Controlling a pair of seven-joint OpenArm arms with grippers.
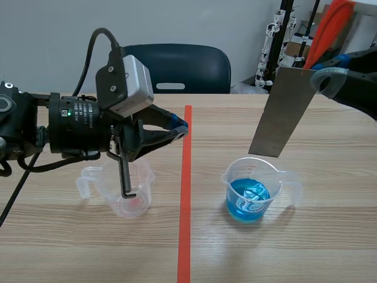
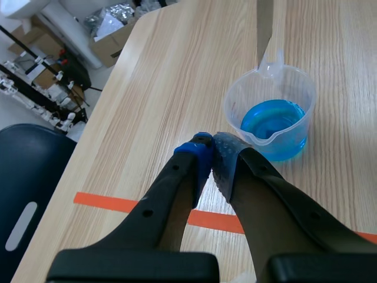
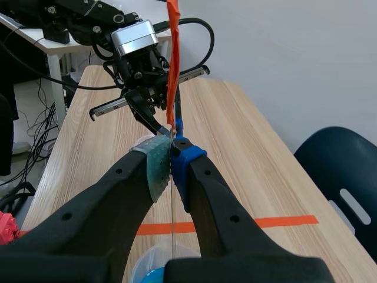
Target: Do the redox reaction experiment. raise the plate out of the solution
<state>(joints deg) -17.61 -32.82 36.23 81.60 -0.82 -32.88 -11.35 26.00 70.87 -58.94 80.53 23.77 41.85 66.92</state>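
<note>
1. Clamping plate's [image 1: 283, 112] top corner in right gripper [image 1: 321, 79].
2. Hanging tilted, lower edge clear above beaker [image 1: 272, 177] rim and solution [image 1: 248, 200].
3. Hovering left of tape [image 1: 185, 194] with left gripper [image 1: 179, 127] closed on nothing.

Right of tape line [image 1: 185, 194] on table [image 1: 330, 247]: beaker of solution [image 1: 254, 190]. Above its far rim, clear of the liquid: plate [image 1: 283, 112], pinched at upper corner in right gripper [image 1: 323, 79]. Left of line: empty beaker [image 1: 126, 191], under left gripper [image 1: 179, 128], fingers together. Behind table: chair [image 1: 177, 68].
</note>
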